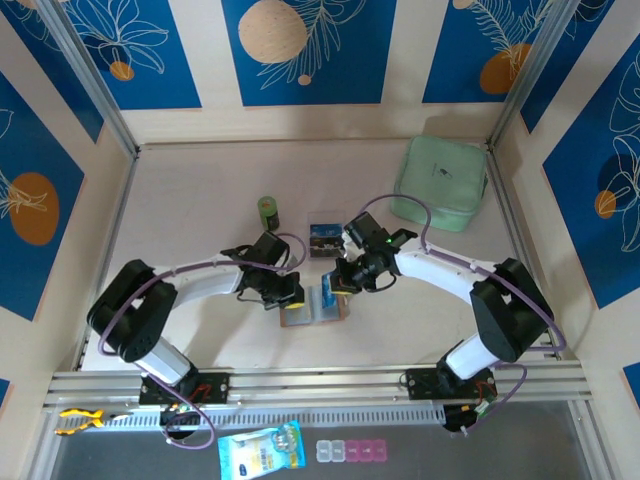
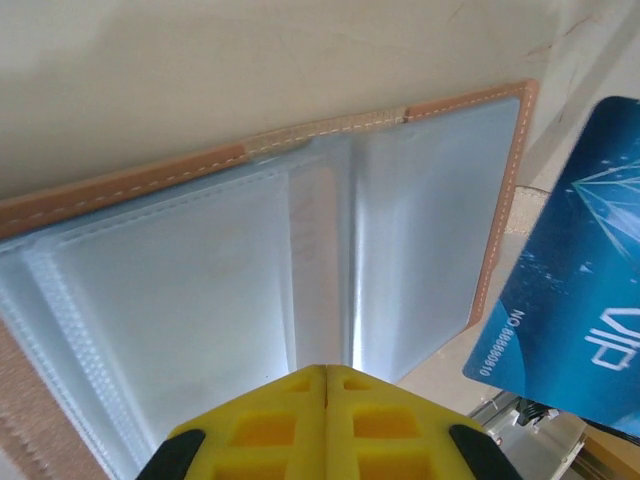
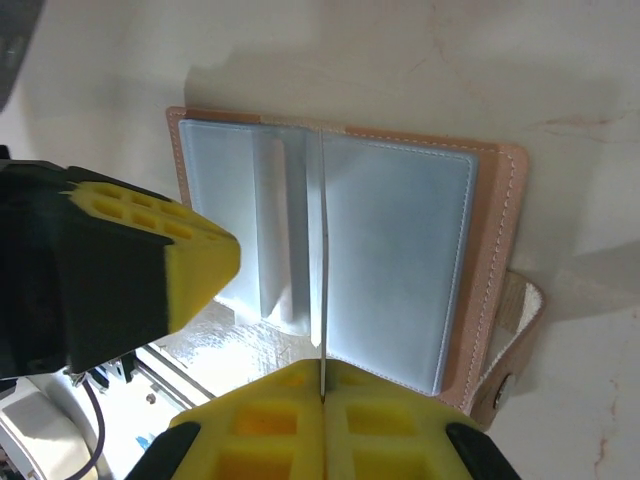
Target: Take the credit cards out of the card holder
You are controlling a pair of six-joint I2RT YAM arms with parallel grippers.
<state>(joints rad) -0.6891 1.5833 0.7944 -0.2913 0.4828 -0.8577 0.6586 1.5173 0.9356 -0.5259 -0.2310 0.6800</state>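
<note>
The card holder (image 1: pixel 300 320) lies open on the table between my two grippers, grey pockets (image 2: pixel 200 300) up and tan leather rim around them. Its snap tab (image 3: pixel 510 350) sticks out at one side. My right gripper (image 3: pixel 323 385) is shut on a blue credit card (image 2: pixel 570 290), seen edge-on (image 3: pixel 323 250) standing over the holder's fold (image 3: pixel 400 250). My left gripper (image 2: pixel 327 372) is shut with nothing between its fingers, its tip over the holder's pockets. In the top view the left gripper (image 1: pixel 288 297) and right gripper (image 1: pixel 338 285) almost meet. A dark card (image 1: pixel 322 240) lies flat just behind them.
A mint-green case (image 1: pixel 440 182) sits at the back right. A small green cylinder (image 1: pixel 268 211) stands behind the left gripper. On the front ledge lie a blue blister pack (image 1: pixel 260 450) and a pill box (image 1: pixel 350 452).
</note>
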